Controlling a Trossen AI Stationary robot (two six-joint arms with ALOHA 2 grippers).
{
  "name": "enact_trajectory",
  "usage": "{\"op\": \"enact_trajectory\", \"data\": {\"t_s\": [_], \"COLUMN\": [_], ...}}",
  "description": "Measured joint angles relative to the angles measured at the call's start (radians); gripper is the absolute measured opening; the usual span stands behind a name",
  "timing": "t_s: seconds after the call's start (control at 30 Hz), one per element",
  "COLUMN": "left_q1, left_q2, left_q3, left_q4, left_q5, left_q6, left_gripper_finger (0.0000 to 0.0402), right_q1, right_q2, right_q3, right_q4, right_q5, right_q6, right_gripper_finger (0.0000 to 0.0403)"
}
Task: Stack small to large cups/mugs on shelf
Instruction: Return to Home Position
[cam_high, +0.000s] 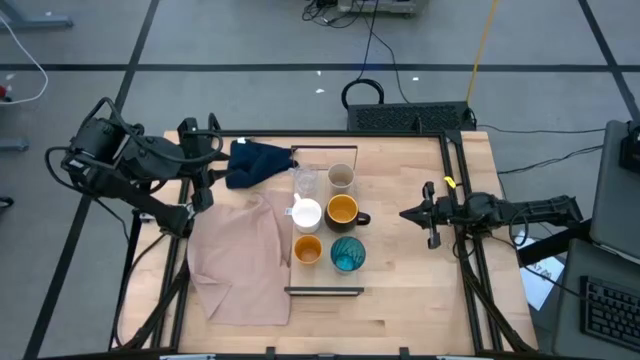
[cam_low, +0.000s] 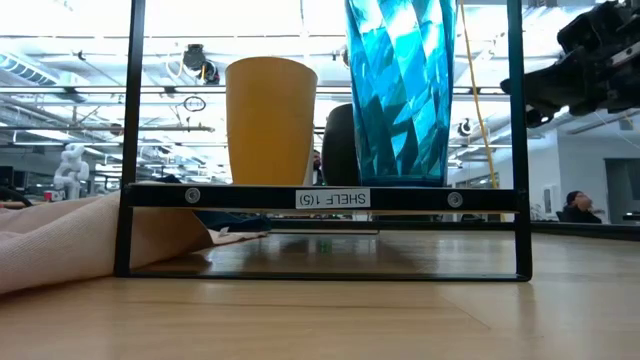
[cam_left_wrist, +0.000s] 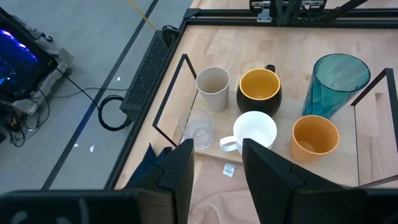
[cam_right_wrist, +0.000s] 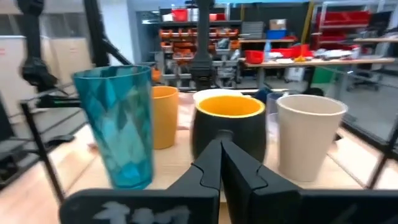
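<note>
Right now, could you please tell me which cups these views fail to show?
Low view: the clear glass, white mug and beige cup are hidden behind the orange cup and teal tumbler.
Right wrist view: the clear glass is only partly seen; the dark mug covers all but the white mug's rim.
Low view: the top edge cuts off the tumbler's rim.

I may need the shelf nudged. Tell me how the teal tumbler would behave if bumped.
The teal tumbler is the tallest vessel and narrows toward its base, so it would probably tip easily. Its see-through faceted wall looks glossy, likely slippery in a grip and possibly breakable.
</note>
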Motion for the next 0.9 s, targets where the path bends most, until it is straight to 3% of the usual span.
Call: {"op": "enact_trajectory", "data": {"t_s": [0.63,0.77,0.9], "left_q1": [0.0,-0.014,-0.102], "left_q2": [-0.006,-0.059,-0.191], "left_q3": [0.0,-0.01,-0.145], "left_q4": [0.033,-0.03,0.039], "left_q5": [0.0,0.0,-0.017], "left_q6": [0.065,-0.039,-0.065], "left_gripper_finger": [0.0138,0.0138,0.0138], "right_q1": [0.0,0.0,0.0], "right_q2": [0.001,0.001,0.001], "right_q3": [-0.002,-0.002,-0.002], "right_q4": [-0.002,0.002,0.007], "right_q5": [0.013,0.012,0.011], "right_q6": [-0.048,-0.048,-0.048], "right_gripper_finger": [0.0,0.0,0.0]}}
